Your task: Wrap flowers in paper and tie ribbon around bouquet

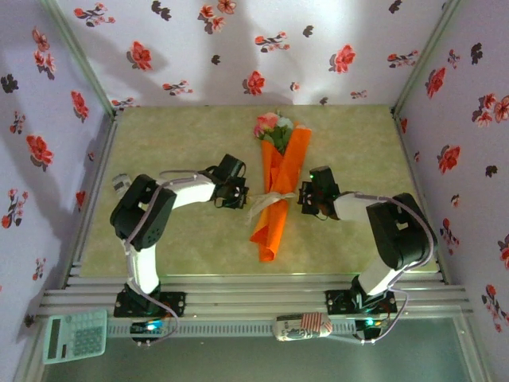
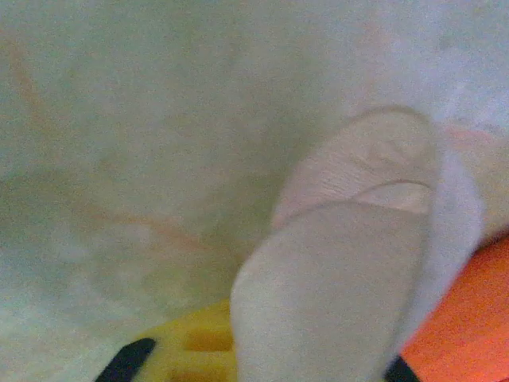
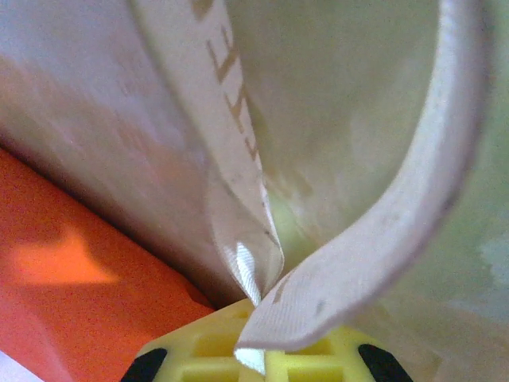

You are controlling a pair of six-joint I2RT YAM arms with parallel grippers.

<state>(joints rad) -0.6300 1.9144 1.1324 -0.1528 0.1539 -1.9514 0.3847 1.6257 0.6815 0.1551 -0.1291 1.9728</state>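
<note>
The left claw point(image 1: 243, 196) is clamped tight on the ribbon point(image 1: 270, 200). From its wrist camera, a wide whitish fold of that ribbon rises straight out from between the yellow pads point(image 2: 203, 346) and curls over in a loop. The right claw point(image 1: 303, 196) is closed just as hard on the ribbon's other side. In its wrist view, two cream strands meet in a pinch right at the yellow pads point(image 3: 199, 350) and fan apart above them, one bearing faint printed letters.

The two claws face each other across the bouquet point(image 1: 278, 179), one on each flank, with the ribbon crossing the cone about halfway along its length. The orange paper point(image 1: 270, 227) sits just beside each claw and glows at the edge of both wrist views. The cone lies flat near the middle of the pale green worktop point(image 1: 159, 135), narrow tip toward the arms. The flowers point(image 1: 273, 127), pink and cream with green leaves, poke out at the far, wide end.

Down on the near rail, well clear of it all, are a pale calculator point(image 1: 75, 336) and a small red-and-white patterned object point(image 1: 302, 326). Flower-print walls point(image 1: 238, 48) close in the far side and both flanks.
</note>
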